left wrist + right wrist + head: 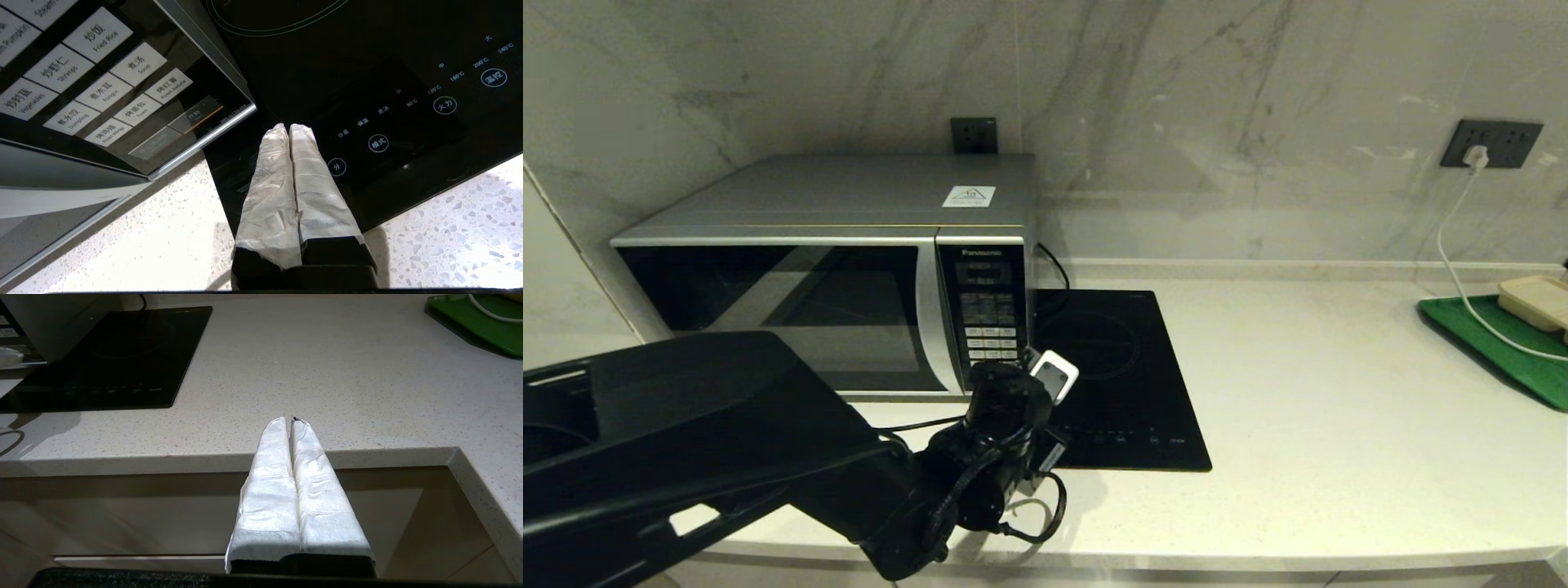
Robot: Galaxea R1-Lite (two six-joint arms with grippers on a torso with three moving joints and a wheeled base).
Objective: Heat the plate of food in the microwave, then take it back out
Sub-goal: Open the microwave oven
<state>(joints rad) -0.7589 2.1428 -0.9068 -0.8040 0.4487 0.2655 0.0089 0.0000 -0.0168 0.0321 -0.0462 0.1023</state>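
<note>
We find the silver Panasonic microwave (849, 269) at the tabletop's (1339, 425) rear left, dark glass door closed. The left gripper (289, 127), fingers pressed together and empty, hangs near its keypad's lower corner, over the induction hob (1123, 384). The right gripper (291, 420) is likewise pressed together, off the tabletop edge.

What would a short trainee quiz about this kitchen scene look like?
1. True or false: the microwave door is open.
2. The left hand is: A) shut, near the microwave's keypad; B) open over the green tray; C) holding a plate.
3. Fill in: the flat black appliance beside the microwave is an induction ____.

Key: 1 false; 2 A; 3 hob.
</note>
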